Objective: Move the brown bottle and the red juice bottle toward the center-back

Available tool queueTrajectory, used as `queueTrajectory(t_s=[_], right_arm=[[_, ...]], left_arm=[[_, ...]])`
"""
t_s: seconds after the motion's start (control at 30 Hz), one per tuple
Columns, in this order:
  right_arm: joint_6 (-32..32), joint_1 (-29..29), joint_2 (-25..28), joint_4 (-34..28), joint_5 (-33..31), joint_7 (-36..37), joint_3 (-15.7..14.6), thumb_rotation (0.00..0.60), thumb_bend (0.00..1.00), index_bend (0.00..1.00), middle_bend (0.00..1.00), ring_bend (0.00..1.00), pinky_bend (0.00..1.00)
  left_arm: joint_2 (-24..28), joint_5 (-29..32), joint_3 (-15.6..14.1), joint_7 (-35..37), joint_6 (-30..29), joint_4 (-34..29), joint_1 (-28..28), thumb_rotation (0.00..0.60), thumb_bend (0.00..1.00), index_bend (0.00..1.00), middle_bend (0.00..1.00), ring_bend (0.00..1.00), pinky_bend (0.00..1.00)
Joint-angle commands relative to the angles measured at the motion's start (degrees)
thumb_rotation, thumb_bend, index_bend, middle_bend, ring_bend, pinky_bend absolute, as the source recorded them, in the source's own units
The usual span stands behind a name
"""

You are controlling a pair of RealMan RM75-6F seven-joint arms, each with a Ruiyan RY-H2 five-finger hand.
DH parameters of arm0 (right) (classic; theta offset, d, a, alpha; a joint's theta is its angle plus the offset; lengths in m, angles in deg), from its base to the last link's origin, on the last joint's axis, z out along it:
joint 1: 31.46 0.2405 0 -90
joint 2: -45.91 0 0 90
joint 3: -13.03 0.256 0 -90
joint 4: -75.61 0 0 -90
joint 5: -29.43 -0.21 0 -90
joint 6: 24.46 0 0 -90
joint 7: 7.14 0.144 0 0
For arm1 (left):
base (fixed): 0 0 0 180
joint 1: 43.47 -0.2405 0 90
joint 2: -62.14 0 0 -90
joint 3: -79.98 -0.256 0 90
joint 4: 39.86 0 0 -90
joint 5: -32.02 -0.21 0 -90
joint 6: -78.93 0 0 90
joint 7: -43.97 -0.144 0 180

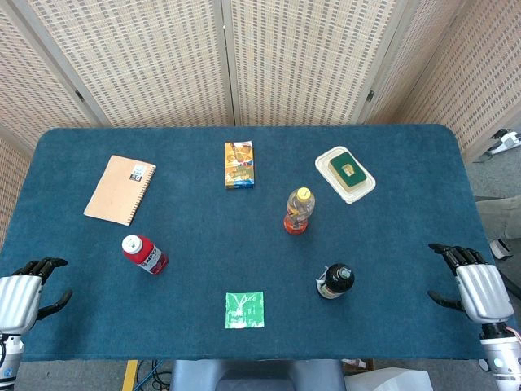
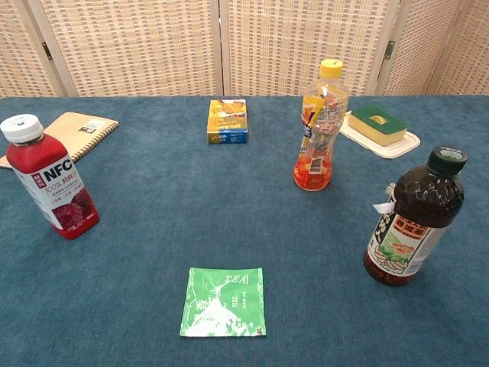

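Bright, even light; soft shadows

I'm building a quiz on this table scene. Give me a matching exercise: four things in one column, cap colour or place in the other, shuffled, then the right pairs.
Things
1. red juice bottle
2. brown bottle
3. orange drink bottle
4. green tea packet

Descriptions
A. yellow cap
B. lies flat near the front edge, in the middle
C. white cap, left side of the table
D. black cap, right side of the table

Pairs: 1-C, 2-D, 3-A, 4-B
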Motion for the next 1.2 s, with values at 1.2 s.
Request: queueTrajectory(t_s=[1.2], right_arm=[[6.66,6.16,-3.82,-2.59,5.17,8.55,-1.22,0.600,0.00,0.17,0.20,0.15,0.29]], left_arm=[[1.10,0.20,0.10,1.75,-0.74,-0.64,-0.54,0.600,0.21,0.34,0.37,0.36,0.54]])
